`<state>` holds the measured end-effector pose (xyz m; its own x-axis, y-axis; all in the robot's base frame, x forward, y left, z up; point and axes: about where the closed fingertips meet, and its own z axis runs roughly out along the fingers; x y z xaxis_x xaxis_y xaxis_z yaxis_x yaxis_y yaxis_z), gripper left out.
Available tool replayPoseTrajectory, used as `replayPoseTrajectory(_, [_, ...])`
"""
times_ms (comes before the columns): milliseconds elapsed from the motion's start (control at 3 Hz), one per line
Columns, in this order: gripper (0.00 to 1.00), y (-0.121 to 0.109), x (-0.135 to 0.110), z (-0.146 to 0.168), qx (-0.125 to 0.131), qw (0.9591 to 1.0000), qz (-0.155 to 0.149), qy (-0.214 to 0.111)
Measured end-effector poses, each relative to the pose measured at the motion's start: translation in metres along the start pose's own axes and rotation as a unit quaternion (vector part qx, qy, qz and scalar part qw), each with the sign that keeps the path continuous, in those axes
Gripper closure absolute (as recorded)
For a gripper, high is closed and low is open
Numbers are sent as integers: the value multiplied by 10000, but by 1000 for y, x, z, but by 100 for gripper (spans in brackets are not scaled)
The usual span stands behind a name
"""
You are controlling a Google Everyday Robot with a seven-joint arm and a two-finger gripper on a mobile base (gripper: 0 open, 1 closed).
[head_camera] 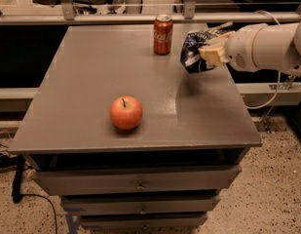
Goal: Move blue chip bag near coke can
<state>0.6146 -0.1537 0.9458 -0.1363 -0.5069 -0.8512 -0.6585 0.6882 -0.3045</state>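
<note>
The red coke can stands upright near the far edge of the grey table. My gripper comes in from the right on a white arm and is shut on the blue chip bag, holding it crumpled above the table's right side. The bag hangs just right of the can, a short gap between them.
A red-orange apple sits near the table's front, left of centre. The table tops a cabinet with drawers. A metal railing runs behind the far edge. Cables lie on the floor at left and right.
</note>
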Motion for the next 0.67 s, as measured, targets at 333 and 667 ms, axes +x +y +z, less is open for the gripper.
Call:
replayPoseTrajectory(333, [100, -22, 7, 30, 52, 9999, 87, -55])
replayPoseTrajectory(667, [100, -38, 9, 56, 56, 9998, 145, -119])
